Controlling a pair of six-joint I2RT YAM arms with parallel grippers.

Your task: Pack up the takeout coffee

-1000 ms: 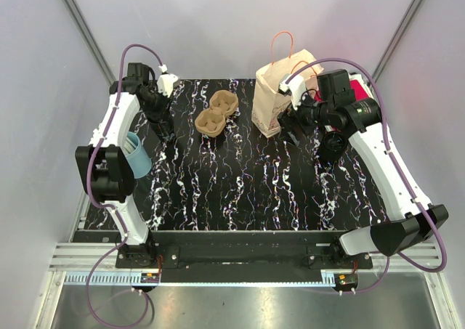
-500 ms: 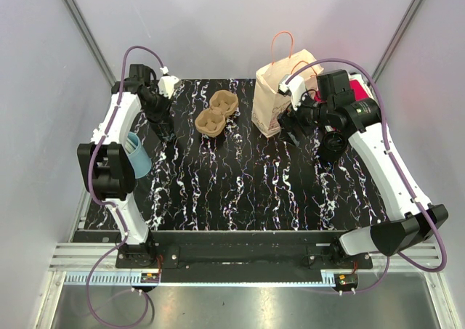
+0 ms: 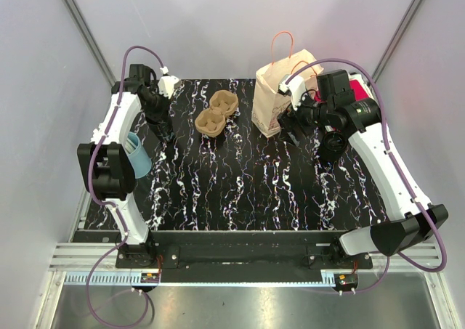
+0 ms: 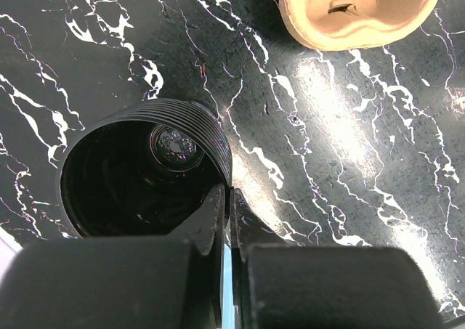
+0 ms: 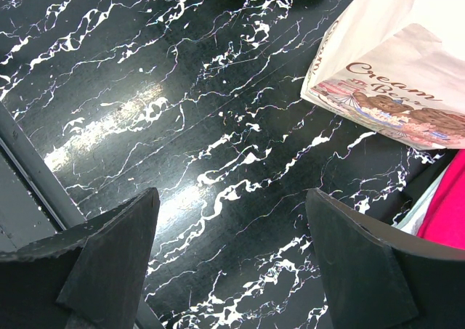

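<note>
Left wrist view: my left fingers (image 4: 218, 220) are pressed together on the rim of the black cup (image 4: 109, 176). One tip is inside the wall and one outside, at the cup's 3 to 4 o'clock.
Black cup: it stands upright on the bench (image 4: 349, 162), with its mouth open toward my camera and its outer wall ribbed.
Cup carrier (image 4: 360, 13): it lies at 1 o'clock from the cup, apart from it.
Top external view: the cup is under my left fingers at the bench's far left. The carrier is near it at 3 o'clock.
Paper bag (image 3: 280, 89): it stands upright, handles up, at 3 o'clock from the carrier.
Right fingers (image 5: 109, 256): they are spread wide, pinching nothing, over bare bench. The bag is at their 1 o'clock.
Blue cup (image 3: 136, 155): it stands upright at the bench's 9 o'clock edge, beside my left arm.
Pink thing (image 5: 443, 220): it is at 4 o'clock in the right wrist view, just below the bag.
</note>
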